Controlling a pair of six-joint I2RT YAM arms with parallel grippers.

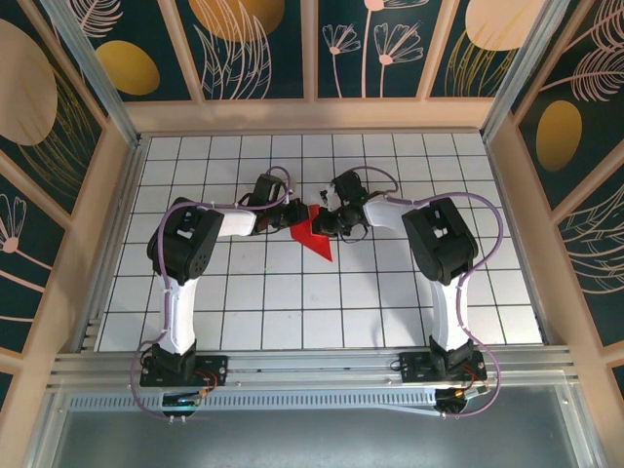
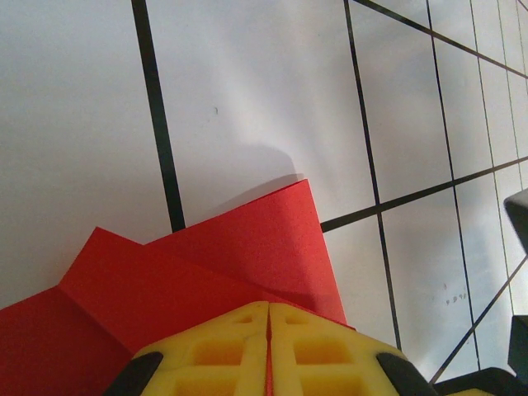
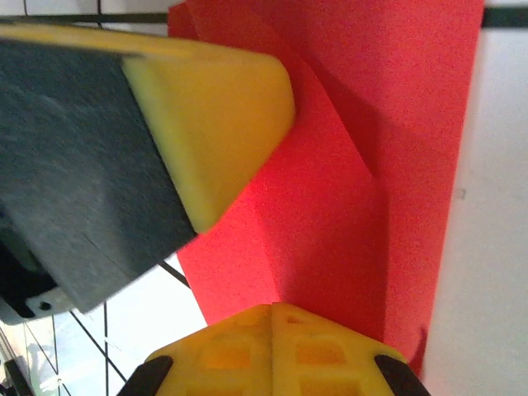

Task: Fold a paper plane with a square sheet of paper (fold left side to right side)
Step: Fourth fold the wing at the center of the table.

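At the middle of the gridded table (image 1: 244, 292), the left gripper (image 2: 268, 307) is closed. Its yellow fingers (image 2: 214, 351) are pressed flat together, and a thin red line can be traced down the seam between them. The square sheet of paper (image 2: 239, 256) is therefore taken to be pinched there. Beyond the fingertips a creased flap is held clear of the tabletop, as the shadow cast under its far edge suggests.

In the right wrist view, the right gripper (image 3: 274, 307) is likewise closed. A crease in the paper (image 3: 388, 124) runs straight to the meeting of its fingertips, so a grip on a folded edge is judged likely. One pad of the left gripper is seen just beside it, resting against the red surface.

From above, the two grippers (image 1: 292, 216) (image 1: 328, 221) are found facing each other, near to touching. The paper (image 1: 317, 242) lies between and just below them, already creased to a point aimed toward the arm bases.

This close pairing is probably chosen because thin paper slides and buckles. One edge can be anchored while the left side is carried over to the right. A slip at either pinch would be expected to skew the crease.
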